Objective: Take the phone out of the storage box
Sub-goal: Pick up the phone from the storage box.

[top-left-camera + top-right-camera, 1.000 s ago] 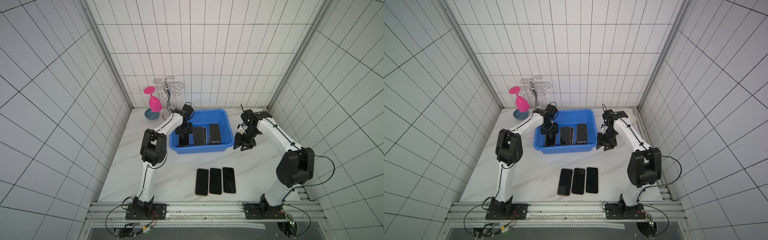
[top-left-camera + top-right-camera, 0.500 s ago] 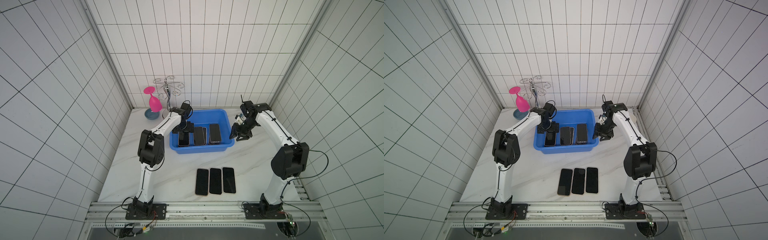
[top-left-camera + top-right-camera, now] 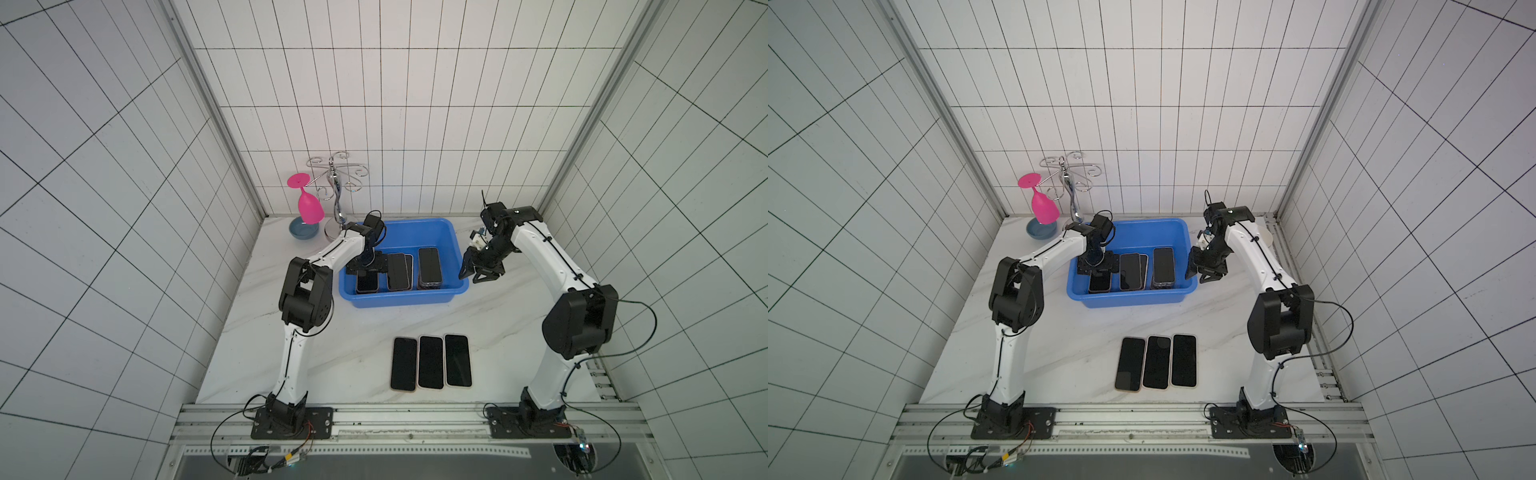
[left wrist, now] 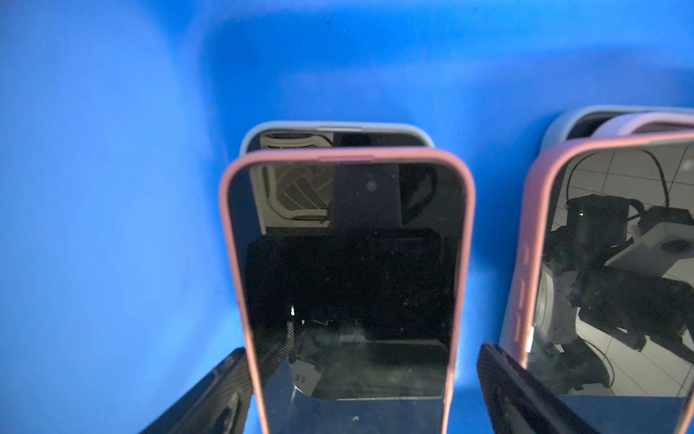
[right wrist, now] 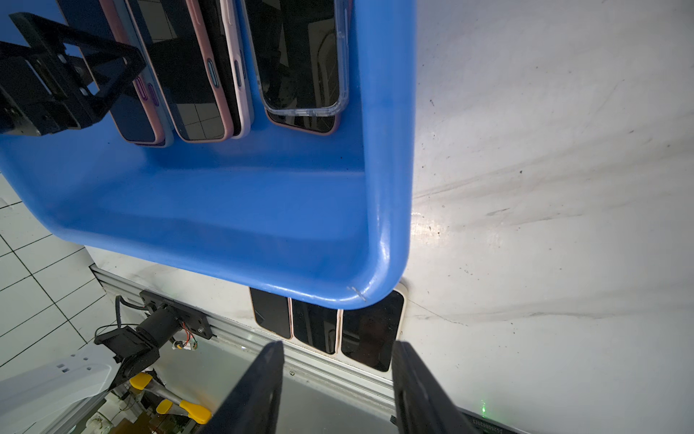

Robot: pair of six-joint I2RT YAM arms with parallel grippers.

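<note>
Reaching down into the storage box (image 3: pixel 403 299), the left gripper (image 4: pixel 362 349) stands with its jaws wide apart, one finger on each long side of the phone (image 4: pixel 345 263). One finger (image 4: pixel 233 379) is right against the pink edge. A strip of blue floor shows between the other finger and the phone, so the phone is not pinched.

The phone lies flat at the left end of the box, with a dark screen and a pink case. It rests on top of a second phone (image 4: pixel 334 127) in a pale grey case. More phones (image 3: pixel 399 271) are stacked beside it in the middle, and one in a clear case (image 5: pixel 300 56) lies at the right end.

The right gripper (image 5: pixel 337 347) hangs outside the right wall of the box, half open, with nothing between its fingers.

The table (image 3: pixel 332 353) is white with grey marble veins. Three dark phones (image 3: pixel 431 362) lie side by side near its front edge, and the blue box sits behind them. At the back left corner there is a small grey-blue dish (image 3: pixel 304 229), and a pink glass (image 3: pixel 309 208) hangs upside down from a metal rack (image 3: pixel 336 183). White tiled walls (image 3: pixel 395 104) close the table on three sides.
</note>
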